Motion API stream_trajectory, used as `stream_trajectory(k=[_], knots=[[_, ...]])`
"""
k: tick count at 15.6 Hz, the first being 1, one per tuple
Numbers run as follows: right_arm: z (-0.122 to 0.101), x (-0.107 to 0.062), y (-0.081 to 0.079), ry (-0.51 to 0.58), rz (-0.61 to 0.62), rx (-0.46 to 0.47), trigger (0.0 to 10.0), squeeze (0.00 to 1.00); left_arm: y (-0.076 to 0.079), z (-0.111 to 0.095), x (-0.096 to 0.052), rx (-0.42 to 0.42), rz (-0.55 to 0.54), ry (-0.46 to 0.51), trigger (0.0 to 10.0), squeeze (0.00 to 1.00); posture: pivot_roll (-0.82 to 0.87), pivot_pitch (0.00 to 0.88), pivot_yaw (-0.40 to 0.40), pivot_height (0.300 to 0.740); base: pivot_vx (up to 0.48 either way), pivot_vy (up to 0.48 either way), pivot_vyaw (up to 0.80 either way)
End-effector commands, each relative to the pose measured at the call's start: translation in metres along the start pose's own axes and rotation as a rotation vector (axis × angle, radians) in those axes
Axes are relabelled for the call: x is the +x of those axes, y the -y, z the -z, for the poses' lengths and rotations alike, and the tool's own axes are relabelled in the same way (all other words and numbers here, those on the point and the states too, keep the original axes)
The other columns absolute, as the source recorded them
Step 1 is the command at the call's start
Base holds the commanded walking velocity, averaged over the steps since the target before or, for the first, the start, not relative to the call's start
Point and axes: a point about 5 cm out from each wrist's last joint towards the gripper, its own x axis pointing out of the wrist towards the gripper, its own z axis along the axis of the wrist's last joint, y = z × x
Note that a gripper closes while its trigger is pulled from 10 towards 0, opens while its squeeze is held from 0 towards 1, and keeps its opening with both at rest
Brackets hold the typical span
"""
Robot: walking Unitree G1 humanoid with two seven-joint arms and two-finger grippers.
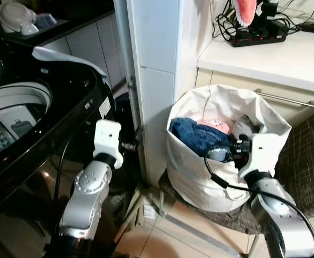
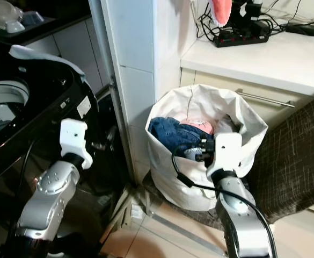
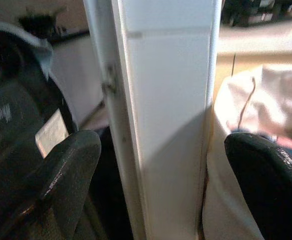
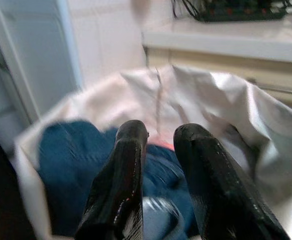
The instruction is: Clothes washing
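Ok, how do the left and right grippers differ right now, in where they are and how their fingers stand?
The left gripper points at the white tiled pillar between the washing machine and the laundry bag; the right gripper is at the bag's mouth, over the blue jeans. The left gripper's fingers are spread wide; the right's stand close together, a narrow gap between, gripping nothing. Both have black fingers and hold nothing.

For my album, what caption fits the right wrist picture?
Right claw reaching into the white laundry bag over blue jeans.
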Motion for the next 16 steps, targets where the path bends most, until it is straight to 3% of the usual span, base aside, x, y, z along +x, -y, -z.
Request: stream_trajectory(k=[1, 5, 7, 13, 16], knots=[[-0.012, 0.002, 0.000, 0.061, -0.013, 0.030, 10.0, 0.00, 0.001, -0.011, 0.003, -0.011, 0.022, 0.064, 10.0, 0.00, -0.08, 0.000, 0.059, 0.740, 0.000, 0.000, 0.00], [-0.038, 0.011, -0.013, 0.107, -0.149, 0.035, 10.0, 0.00, 0.002, -0.019, 0.007, -0.016, 0.021, 0.108, 10.0, 0.00, -0.07, 0.000, 0.044, 0.740, 0.316, 0.000, 0.00], [-0.042, 0.015, -0.018, 0.090, -0.184, 0.032, 10.0, 0.00, -0.002, -0.020, 0.006, -0.051, 0.005, 0.096, 10.0, 0.00, -0.06, 0.000, 0.036, 0.740, 0.345, 0.000, 0.00], [-0.052, 0.018, -0.025, 0.103, -0.253, 0.023, 10.0, 0.00, -0.015, -0.020, 0.000, -0.028, -0.054, 0.088, 10.0, 0.00, -0.05, 0.000, 0.035, 0.740, 0.307, 0.000, -0.18], [-0.050, 0.018, -0.024, 0.076, -0.271, 0.029, 10.0, 0.00, -0.022, -0.019, -0.002, -0.027, -0.099, 0.079, 10.0, 0.00, -0.04, 0.000, 0.033, 0.740, 0.000, 0.000, 0.00]])
